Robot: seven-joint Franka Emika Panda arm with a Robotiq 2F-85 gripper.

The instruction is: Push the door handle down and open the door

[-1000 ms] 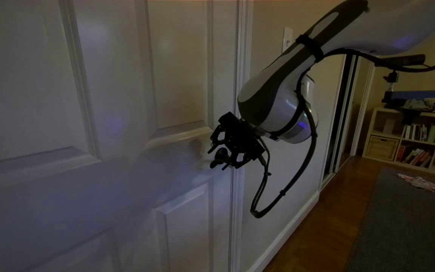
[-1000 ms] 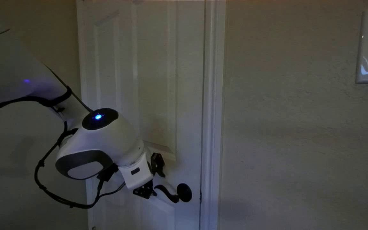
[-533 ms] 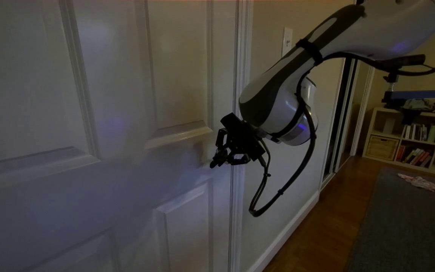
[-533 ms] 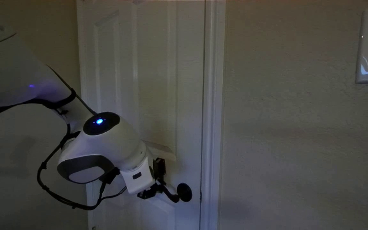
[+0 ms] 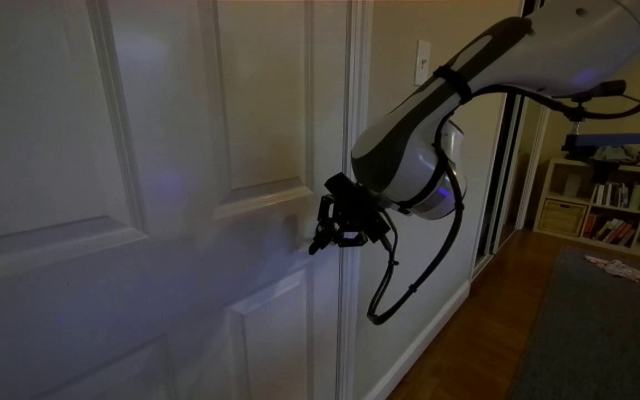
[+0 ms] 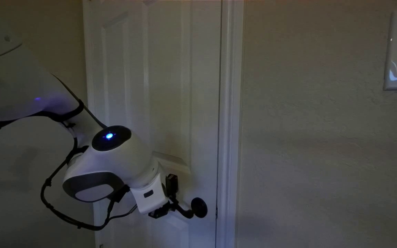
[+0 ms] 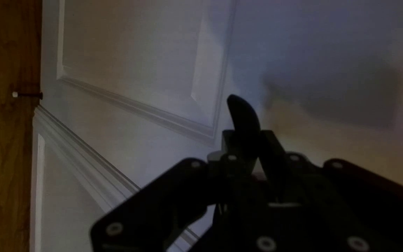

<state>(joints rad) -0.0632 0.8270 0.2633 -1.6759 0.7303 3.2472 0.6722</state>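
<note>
Your pincer (image 7: 248,143) is gripping the door handle (image 7: 244,117) and is sitting slightly lower than before, hiding part of that handle from you; the door (image 7: 135,63) is standing just beyond.

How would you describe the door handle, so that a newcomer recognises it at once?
Begin with the large white panelled door, then go to its right edge beside the door frame. There sits the door handle, a small dark lever on a round base plate. The fingers holding it are black too, but jointed; the lever is smoothly curved.
</note>
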